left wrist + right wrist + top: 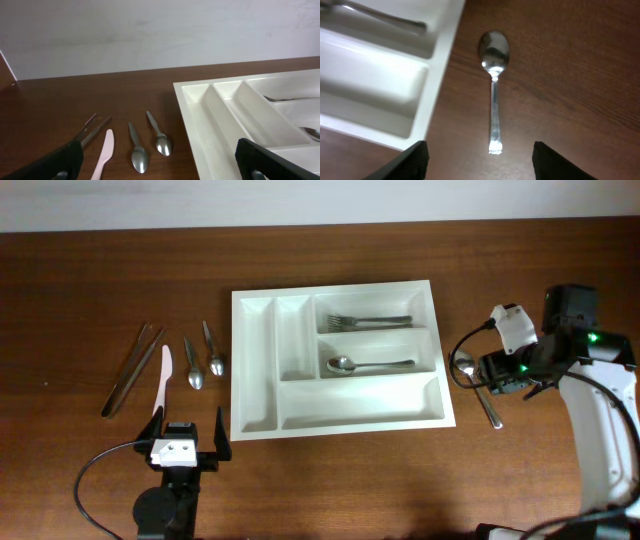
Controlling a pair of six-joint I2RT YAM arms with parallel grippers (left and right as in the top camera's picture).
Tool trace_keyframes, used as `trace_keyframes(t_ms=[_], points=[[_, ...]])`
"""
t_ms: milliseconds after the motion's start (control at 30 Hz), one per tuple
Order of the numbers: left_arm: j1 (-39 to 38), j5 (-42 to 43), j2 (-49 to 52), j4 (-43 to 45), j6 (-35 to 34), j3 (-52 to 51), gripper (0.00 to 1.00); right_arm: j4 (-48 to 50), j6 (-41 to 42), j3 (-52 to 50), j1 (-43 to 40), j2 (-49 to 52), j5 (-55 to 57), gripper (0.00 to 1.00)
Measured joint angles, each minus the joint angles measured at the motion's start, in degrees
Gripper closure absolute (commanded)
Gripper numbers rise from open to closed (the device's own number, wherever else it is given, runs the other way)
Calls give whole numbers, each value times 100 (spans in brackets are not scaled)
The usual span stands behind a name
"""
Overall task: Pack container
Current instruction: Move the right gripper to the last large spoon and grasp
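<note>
Our right tool [480, 156], released, above a light, stiff, slippery spoon [493, 100] flat on the worktop [565, 75] beside the tray [442, 55]; mid-handle looks the best pinch. Our left tool [160, 154]: released.

On the brown wooden table [90, 280], a steel spoon [493, 90] is seen lying just ahead of the right pincer [479, 161], its bowl pointed away. Ahead of the left pincer [162, 167], towards its left, metal tongs [94, 129], a pink plastic knife [104, 152], a small spoon [137, 157] and a second small spoon [161, 140] are ranged side by side.
</note>
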Motion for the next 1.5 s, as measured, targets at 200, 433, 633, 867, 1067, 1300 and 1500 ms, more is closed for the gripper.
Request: trace_keyframes(t_ms=[200,433,633,867,1067,1300,1500], points=[[0,0,0,0,0,0,1,398,-26,-20,-2,728,125,32],[0,0,0,0,0,0,1,544,-118,-28,-2,1683,149,33],[0,0,0,0,0,0,1,780,-157,-50,-2,2218,149,33],[0,0,0,0,0,0,1,1016,-160,-50,-2,2487,151,33],[0,0,0,0,0,0,1,1174,-160,-48,-2,2682,173,33],[0,0,0,0,0,0,1,1235,-175,-4,-13,2750,238,83],[0,0,0,0,0,0,1,1261,-177,11,-28,2771,249,96]])
